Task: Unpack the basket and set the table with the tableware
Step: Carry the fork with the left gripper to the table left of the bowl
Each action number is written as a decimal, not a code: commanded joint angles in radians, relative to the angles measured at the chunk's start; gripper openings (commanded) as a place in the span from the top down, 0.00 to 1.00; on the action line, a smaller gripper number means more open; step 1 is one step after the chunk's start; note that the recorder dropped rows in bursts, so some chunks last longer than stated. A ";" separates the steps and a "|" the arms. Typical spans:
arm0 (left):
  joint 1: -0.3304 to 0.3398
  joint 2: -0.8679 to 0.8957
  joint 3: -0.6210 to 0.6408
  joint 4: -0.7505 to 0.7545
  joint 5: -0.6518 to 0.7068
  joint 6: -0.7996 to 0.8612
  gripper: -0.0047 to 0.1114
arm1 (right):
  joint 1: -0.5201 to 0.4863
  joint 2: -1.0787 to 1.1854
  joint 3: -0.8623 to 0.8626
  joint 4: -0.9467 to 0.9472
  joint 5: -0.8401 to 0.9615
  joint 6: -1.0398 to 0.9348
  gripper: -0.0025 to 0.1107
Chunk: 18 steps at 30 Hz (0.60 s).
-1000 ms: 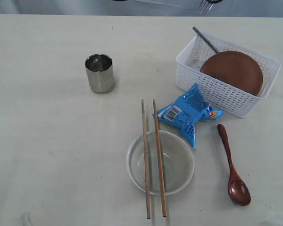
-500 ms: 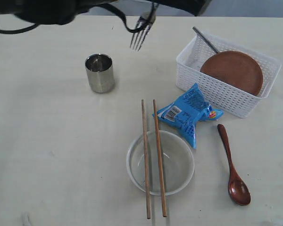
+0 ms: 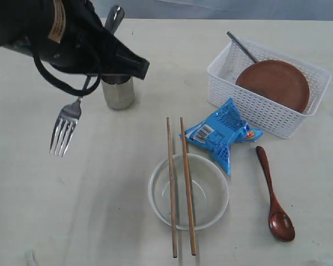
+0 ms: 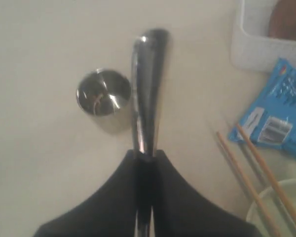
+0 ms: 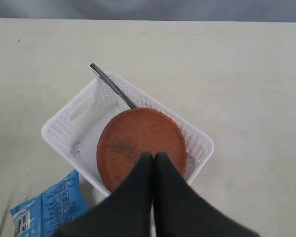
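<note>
My left gripper is shut on the metal fork, which hangs tines-down above the table, left of the steel cup. The fork's handle sticks out past the jaws. My right gripper is shut on nothing and hovers over the white basket; the exterior view does not show it. In the basket lie the brown plate and the knife. Two chopsticks rest across the off-white bowl. The wooden spoon lies right of the bowl.
A blue snack packet lies between the basket and the bowl, close to the chopstick tips. The black left arm covers the table's far left corner and part of the cup.
The left arm has come in from the far edge carrying the fork, sweeping it left and nearer past the cup. Nothing on the table has moved.
</note>
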 commanded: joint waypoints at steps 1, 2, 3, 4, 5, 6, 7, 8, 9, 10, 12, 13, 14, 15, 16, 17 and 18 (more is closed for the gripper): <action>0.001 0.000 0.089 -0.087 0.048 -0.078 0.96 | 0.003 -0.007 0.003 0.011 -0.013 0.009 0.98; 0.001 0.000 0.135 -0.135 0.015 -0.097 0.96 | 0.003 -0.007 0.003 0.013 -0.011 0.009 0.98; 0.001 0.000 0.161 -0.164 -0.021 -0.097 0.96 | 0.003 -0.007 0.003 0.016 -0.008 0.009 0.98; 0.001 0.000 0.213 -0.216 -0.113 -0.097 0.96 | 0.003 -0.007 0.003 0.032 -0.006 0.009 0.98; 0.001 0.000 0.246 -0.234 -0.172 -0.097 0.96 | 0.003 -0.007 0.003 0.037 -0.006 0.007 0.98; 0.001 0.000 0.271 -0.251 -0.219 -0.097 0.96 | 0.003 -0.007 0.003 0.038 -0.006 0.007 0.98; 0.001 0.000 0.290 -0.262 -0.251 -0.102 0.96 | 0.003 -0.007 0.003 0.038 -0.006 0.007 0.98; 0.001 0.000 0.307 -0.262 -0.270 -0.122 0.96 | 0.003 -0.007 0.003 0.038 -0.006 0.007 0.98; 0.001 0.000 0.323 -0.262 -0.291 -0.137 0.96 | 0.003 -0.007 0.003 0.038 -0.006 0.007 0.98; 0.001 0.000 0.339 -0.262 -0.314 -0.158 0.96 | 0.003 -0.007 0.003 0.041 -0.006 0.007 0.98; 0.001 0.000 0.358 -0.262 -0.361 -0.173 0.96 | 0.003 -0.007 0.003 0.041 -0.006 0.007 0.98; 0.001 0.000 0.365 -0.262 -0.382 -0.173 0.96 | 0.003 -0.007 0.003 0.041 -0.006 0.007 0.98; 0.001 0.004 0.368 -0.262 -0.391 -0.173 0.96 | 0.003 -0.007 0.003 0.041 -0.006 0.007 0.98; 0.001 0.011 0.368 -0.262 -0.391 -0.173 0.96 | 0.003 -0.007 0.003 0.041 -0.006 0.007 0.98; 0.001 0.022 0.368 -0.262 -0.391 -0.173 0.96 | 0.003 -0.007 0.003 0.046 -0.006 0.007 0.98; 0.001 0.034 0.368 -0.273 -0.391 -0.171 0.96 | 0.003 -0.007 0.003 0.052 -0.006 0.007 0.98; 0.001 0.048 0.368 -0.293 -0.393 -0.154 0.96 | 0.003 -0.007 0.003 0.057 -0.006 0.007 0.98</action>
